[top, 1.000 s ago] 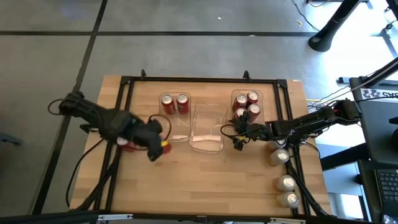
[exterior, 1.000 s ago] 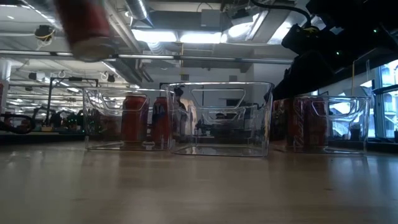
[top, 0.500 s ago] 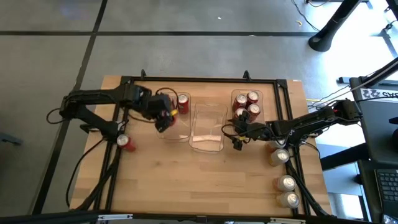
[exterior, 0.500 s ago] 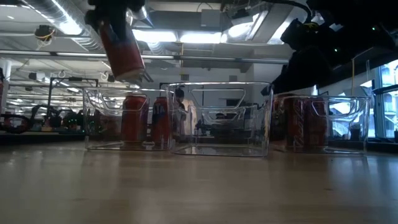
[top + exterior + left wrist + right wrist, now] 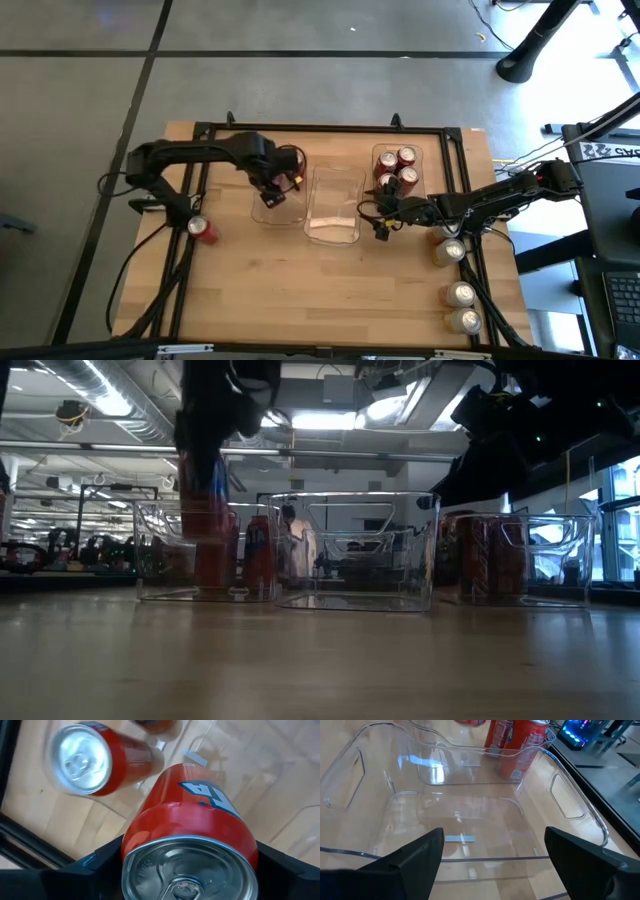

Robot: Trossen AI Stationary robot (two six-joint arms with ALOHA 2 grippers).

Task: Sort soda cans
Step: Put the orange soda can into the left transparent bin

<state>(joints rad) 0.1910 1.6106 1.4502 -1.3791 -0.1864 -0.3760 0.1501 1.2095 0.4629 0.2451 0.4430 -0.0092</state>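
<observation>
Three clear plastic bins sit in a row on the wooden surface (image 5: 300,290). The left bin (image 5: 278,213) has two red cans (image 5: 95,762) standing in it; the left end effector (image 5: 272,182) hangs over this bin, clamped on another red can (image 5: 192,835), upright and lowered into the bin in the low view. The middle bin (image 5: 334,205) holds no cans. The right bin (image 5: 398,172) holds four red cans (image 5: 397,168).

The right end effector (image 5: 381,222) has its fingers spread wide, holding nothing, at the near end of the right bin; its wrist view looks into bare plastic with red cans at the far end.

Only the high view shows a loose red can (image 5: 203,231) near the surface's left edge and four pale cans (image 5: 458,290) along the right edge. The front half of the surface is open.
</observation>
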